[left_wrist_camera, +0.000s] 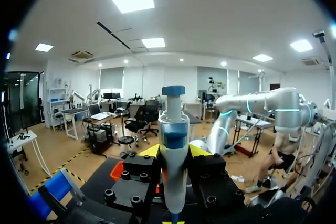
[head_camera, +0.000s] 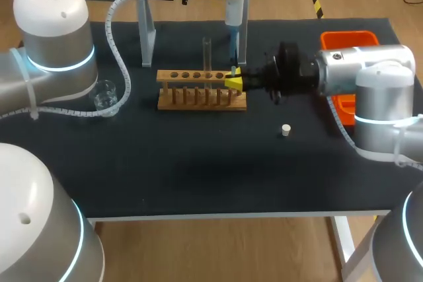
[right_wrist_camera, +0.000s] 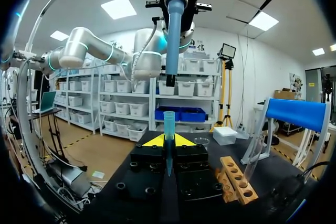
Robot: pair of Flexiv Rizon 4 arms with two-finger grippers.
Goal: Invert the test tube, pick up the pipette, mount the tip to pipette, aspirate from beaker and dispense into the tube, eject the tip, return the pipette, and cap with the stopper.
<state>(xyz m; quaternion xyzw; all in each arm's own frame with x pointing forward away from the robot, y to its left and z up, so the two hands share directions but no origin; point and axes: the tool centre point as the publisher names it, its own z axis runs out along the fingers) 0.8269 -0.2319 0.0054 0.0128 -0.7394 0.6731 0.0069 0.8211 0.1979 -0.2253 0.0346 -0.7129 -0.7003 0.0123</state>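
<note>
Beside the rack point(head_camera: 198, 100), the right gripper point(right_wrist_camera: 168, 141) pinches the tip point(right_wrist_camera: 168, 127) upright, while above the rack the left gripper point(left_wrist_camera: 174, 150) clamps the pipette point(left_wrist_camera: 173, 124); misalignment risks a crooked mount.

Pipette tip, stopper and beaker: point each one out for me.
pipette tip point(right_wrist_camera: 168, 124), right wrist view, its upper blue shaft.
stopper point(head_camera: 285, 130), head view, its top face.
beaker point(head_camera: 104, 94), head view, its glass wall.

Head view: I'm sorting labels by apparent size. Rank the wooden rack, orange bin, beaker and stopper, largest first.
1. Wooden rack
2. Orange bin, partly hidden by the right arm, so rack versus bin is unsure
3. Beaker
4. Stopper
</note>
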